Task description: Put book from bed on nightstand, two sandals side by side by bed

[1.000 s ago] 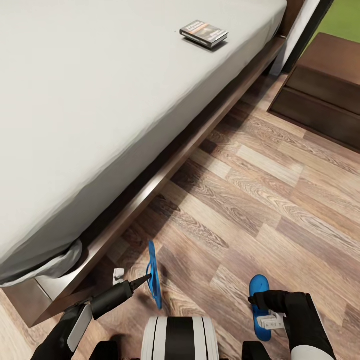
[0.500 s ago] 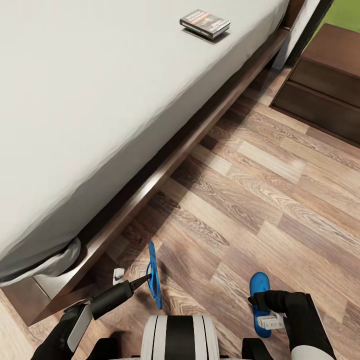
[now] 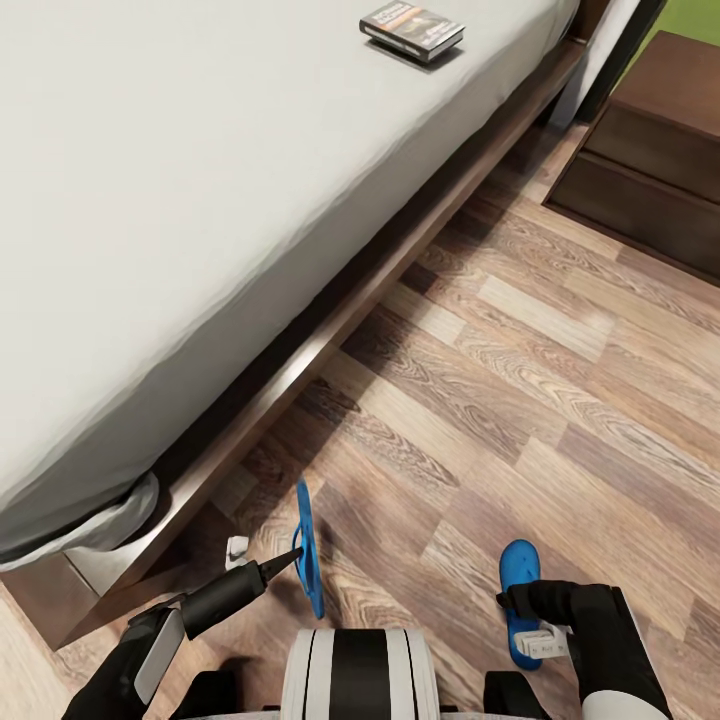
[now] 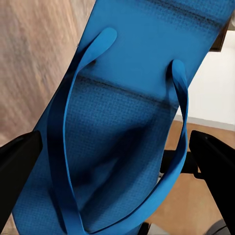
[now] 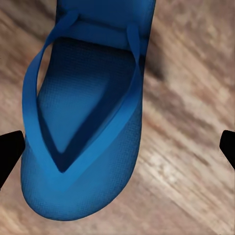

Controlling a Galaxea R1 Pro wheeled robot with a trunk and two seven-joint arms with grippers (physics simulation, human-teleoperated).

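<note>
Only one sandal is carried, on edge in the left gripper (image 3: 296,556); the other lies flat on the floor at the right gripper (image 3: 508,603), which is open over it. Book (image 3: 411,27) drifts up-frame versus earlier: camera moves, grip unchanged. Robot is repositioning along the bed (image 3: 200,200); placement pending.

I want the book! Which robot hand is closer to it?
Left, but barely. The book lies far up the bed; the left gripper holds a sandal and the right gripper is open above the other, both low by the floor.
</note>
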